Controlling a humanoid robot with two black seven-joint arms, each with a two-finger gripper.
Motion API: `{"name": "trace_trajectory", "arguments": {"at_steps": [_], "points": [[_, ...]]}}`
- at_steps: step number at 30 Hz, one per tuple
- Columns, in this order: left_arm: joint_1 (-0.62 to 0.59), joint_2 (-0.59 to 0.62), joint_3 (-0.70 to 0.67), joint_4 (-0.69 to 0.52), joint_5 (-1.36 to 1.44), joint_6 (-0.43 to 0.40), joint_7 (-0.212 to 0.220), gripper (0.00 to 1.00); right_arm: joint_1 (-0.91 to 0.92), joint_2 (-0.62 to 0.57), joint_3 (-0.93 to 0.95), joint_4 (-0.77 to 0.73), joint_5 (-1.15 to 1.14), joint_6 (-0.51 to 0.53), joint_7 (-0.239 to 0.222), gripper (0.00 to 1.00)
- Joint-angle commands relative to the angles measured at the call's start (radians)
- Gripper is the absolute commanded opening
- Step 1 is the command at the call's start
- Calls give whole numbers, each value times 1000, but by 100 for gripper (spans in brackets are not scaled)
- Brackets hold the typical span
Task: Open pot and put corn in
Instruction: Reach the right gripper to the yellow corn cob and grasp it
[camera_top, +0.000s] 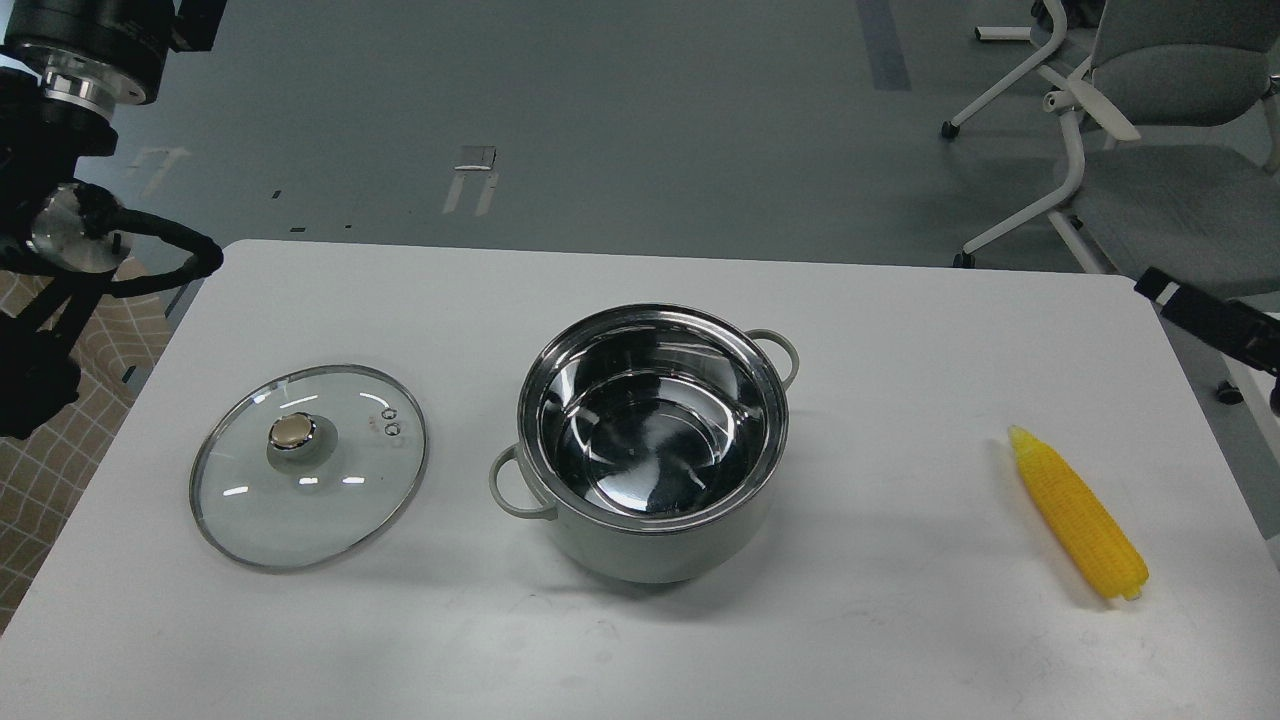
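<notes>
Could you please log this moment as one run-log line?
pale grey-green steel-lined pot: open, empty | round glass lid: on table, left of pot | yellow plastic corn cob: on table, right of pot | grippers: partly visible, at left and right edges

Bright, even overhead light; sharp focus throughout. White glare streaks the pot (652, 440) interior and the lid (309, 466) left of it; soft shadows lie beneath the pot.

open pot (652, 440), corn (1078, 525) apart

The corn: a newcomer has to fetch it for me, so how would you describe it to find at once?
On the white table, look right of the open steel-lined pot at its middle. The corn lies alone near the right edge, pointed end away from the robot. It is the only bright yellow, bumpy thing; the glass lid lies on the pot's other side.
</notes>
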Motion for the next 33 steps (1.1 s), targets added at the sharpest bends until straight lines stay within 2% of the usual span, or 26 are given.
{"name": "trace_trajectory", "arguments": {"at_steps": [1,4,8,17,18,20,21,22,24,26,27,28,29,33], "points": [[-27,-51,-16,71,1,-49,64,97,-28,-11,-75,-3,-91,0,5,100],[-91,-115,-15,166,1,-109,66,97,-33,-15,-157,-10,-199,0,5,100],[-114,-144,-16,229,-1,-126,64,97,-32,-11,-260,-41,-253,0,5,99],[-114,-154,-16,232,-1,-129,61,97,-28,-15,-349,-108,-270,-34,3,96],[-114,-155,-16,232,-1,-128,58,97,-28,-15,-356,-110,-282,-34,3,93],[-113,-155,-16,232,-1,-126,58,97,-32,-15,-360,-110,-293,-34,3,86],[-113,-155,-16,232,-1,-123,56,97,-33,-17,-362,-111,-300,-34,0,73],[-111,-157,-16,232,-1,-120,56,97,-32,-17,-362,-113,-311,-34,-1,56],[-111,-157,-16,232,-1,-118,56,97,-32,-17,-362,-121,-323,-34,-4,41],[-111,-157,-16,232,-1,-117,56,97,-30,-17,-362,-128,-325,-35,-4,33],[-111,-155,-16,232,-1,-117,56,97,-28,-17,-362,-130,-325,-37,-4,20],[-111,-155,-16,232,-1,-117,56,97,-27,-17,-362,-131,-325,-41,-4,14],[-113,-155,-16,232,-1,-117,56,97,-25,-17,-360,-131,-325,-59,-4,2],[-113,-155,-16,232,-1,-117,58,97,-22,-14,-356,-133,-313,-139,-1,0]]}}
